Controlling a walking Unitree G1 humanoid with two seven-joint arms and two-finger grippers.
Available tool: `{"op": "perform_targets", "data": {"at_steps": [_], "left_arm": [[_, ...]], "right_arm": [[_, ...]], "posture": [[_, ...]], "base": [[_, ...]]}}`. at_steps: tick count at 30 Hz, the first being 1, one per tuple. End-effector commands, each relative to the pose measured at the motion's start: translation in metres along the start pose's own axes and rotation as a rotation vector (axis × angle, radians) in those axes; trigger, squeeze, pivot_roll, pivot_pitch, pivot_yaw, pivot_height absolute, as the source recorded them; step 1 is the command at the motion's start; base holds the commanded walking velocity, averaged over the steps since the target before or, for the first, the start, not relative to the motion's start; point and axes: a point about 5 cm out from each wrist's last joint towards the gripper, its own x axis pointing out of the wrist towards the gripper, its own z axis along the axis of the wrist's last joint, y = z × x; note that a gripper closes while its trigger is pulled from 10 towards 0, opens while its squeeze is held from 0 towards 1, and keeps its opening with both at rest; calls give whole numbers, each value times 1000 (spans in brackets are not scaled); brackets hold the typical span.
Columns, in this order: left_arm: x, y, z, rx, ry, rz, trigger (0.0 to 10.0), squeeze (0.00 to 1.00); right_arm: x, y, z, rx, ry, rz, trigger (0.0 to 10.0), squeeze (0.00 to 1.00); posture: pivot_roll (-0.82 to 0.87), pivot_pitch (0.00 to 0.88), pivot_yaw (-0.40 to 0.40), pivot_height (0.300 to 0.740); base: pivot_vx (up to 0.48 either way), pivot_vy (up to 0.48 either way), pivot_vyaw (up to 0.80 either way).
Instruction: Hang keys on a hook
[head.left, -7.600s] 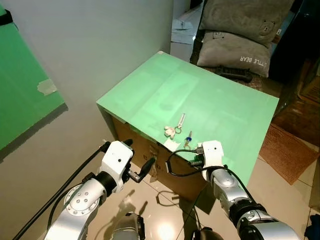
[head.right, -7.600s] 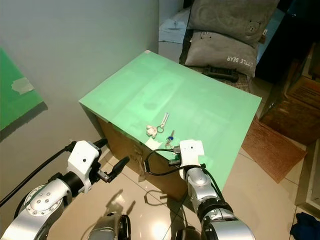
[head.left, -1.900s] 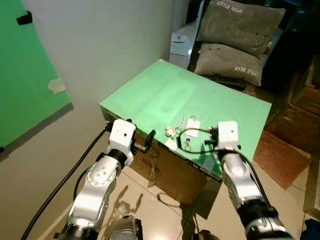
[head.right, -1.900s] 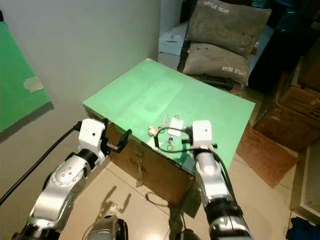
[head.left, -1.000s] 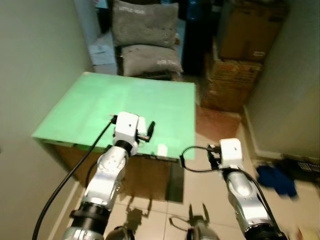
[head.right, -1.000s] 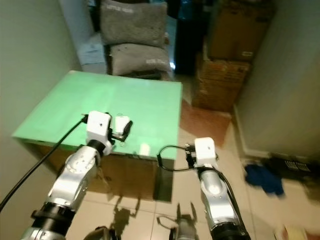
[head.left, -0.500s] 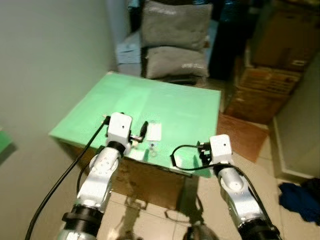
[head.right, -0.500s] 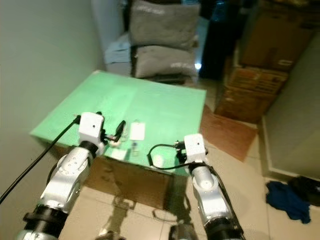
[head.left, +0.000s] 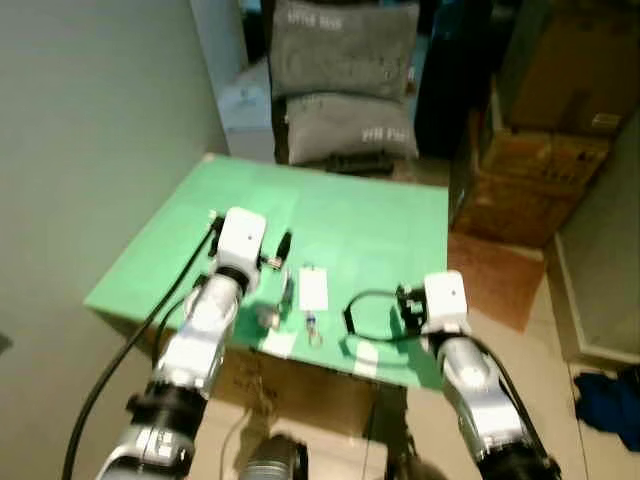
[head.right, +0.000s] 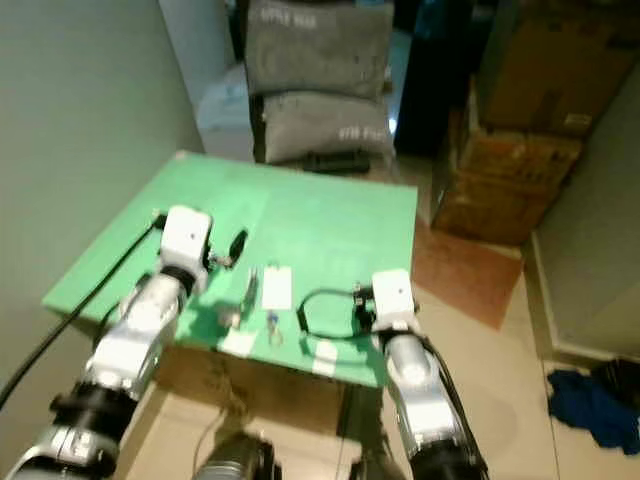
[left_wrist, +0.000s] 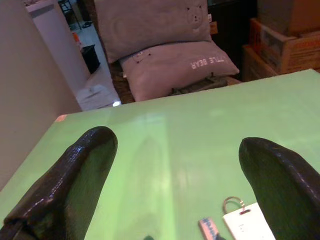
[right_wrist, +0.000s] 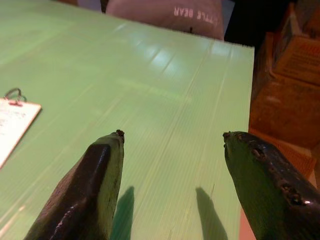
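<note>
A green table (head.left: 380, 215) stands before the robot, against a pale wall on its left. The keys (head.left: 312, 325) lie near the table's front edge, beside a white tag (head.left: 313, 288) with a small ring at its far end; a lettered strap (head.left: 287, 290) lies just left of the tag, and a small pale charm (head.left: 268, 318) sits near the edge. White tape strips (head.left: 366, 358) mark the front rim. The left gripper (left_wrist: 172, 190) hovers over the table just left of the keys, its two black fingers (left_wrist: 75, 175) spread wide with nothing between them; the tag and its ring (left_wrist: 231, 202) show low down by the right finger. The right gripper (right_wrist: 172, 165) hangs low over the table's right front part, fingers (right_wrist: 95, 175) also wide apart and empty, their shadows falling on the green surface, with the tag (right_wrist: 12, 122) off to one side. Behind the table two grey pillows (head.left: 345, 90) are stacked, the lower one reading "LITTLE BEAR", with a dark remote (head.left: 355, 160) in front of them. Cardboard boxes (head.left: 530, 170) stand to the right, and blue cloth (head.left: 610, 395) lies on the tiled floor.
</note>
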Motion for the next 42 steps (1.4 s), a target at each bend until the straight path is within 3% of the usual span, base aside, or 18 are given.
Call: {"op": "perform_targets", "data": {"at_steps": [1,7,8,10,17,19,27,29,36,42], "left_arm": [[7,-4,1,20,11,-30,10000,0],[22,-2,8,9,15,-40,10000,0],[26,-1,12,-55,-2,-47,10000,0],[33,1,14,-101,5,-41,10000,0],[52,4,26,-19,50,21,10000,0],[56,2,28,-12,70,20,10000,0],[55,11,17,-34,141,106,10000,0],[53,9,11,-90,169,97,10000,0],[48,-5,-5,-121,228,56,10000,0],[48,-7,-7,-96,232,67,10000,0]], "right_arm": [[-5,0,-4,6,14,-3,10000,0],[-14,-1,-9,3,17,-12,10000,0],[-16,-3,-10,4,19,-19,10000,0],[-21,-5,-12,6,20,-29,10000,0],[-40,-5,-15,-17,30,-32,10000,0],[-53,-6,-17,-21,36,-35,10000,0],[-83,-3,-21,0,72,-40,10000,0],[-93,-1,-22,3,89,-38,10000,0],[-107,1,-24,16,129,-44,10000,0],[-109,0,-23,17,137,-48,10000,0]], "posture": [[0,112,56,685],[-27,137,74,685],[-36,144,78,685],[-46,152,79,685],[-109,214,88,685],[-140,246,96,685],[-191,305,101,685],[-199,321,103,685],[-203,354,111,685],[-206,366,117,685]], "base": [[0,0,0],[0,0,-555],[0,0,0],[0,0,0],[0,0,0],[0,0,0],[0,0,0],[0,0,0],[0,0,0],[0,0,0]]}}
